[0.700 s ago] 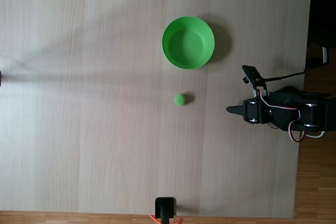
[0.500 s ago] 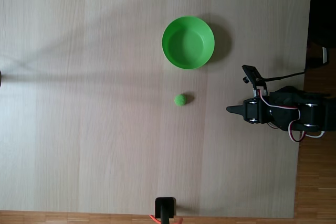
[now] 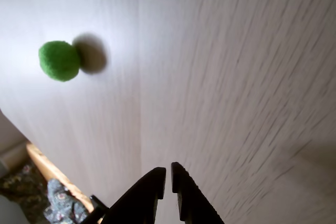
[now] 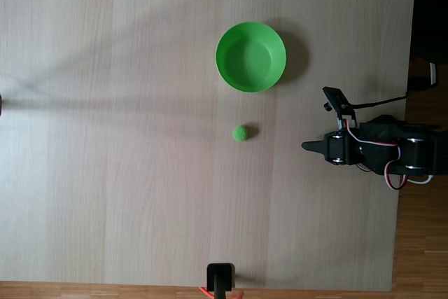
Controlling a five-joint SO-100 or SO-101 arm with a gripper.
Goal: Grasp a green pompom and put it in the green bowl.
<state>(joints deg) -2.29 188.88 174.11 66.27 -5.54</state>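
green pompom (image 4: 240,133) below green bowl (image 4: 250,57)

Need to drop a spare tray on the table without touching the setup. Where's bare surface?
In the fixed view, the whole left half of the table is bare, as is the strip below the green pompom down to the black clamp. Crowded zone: right side, where the green bowl, pompom and gripper cluster.
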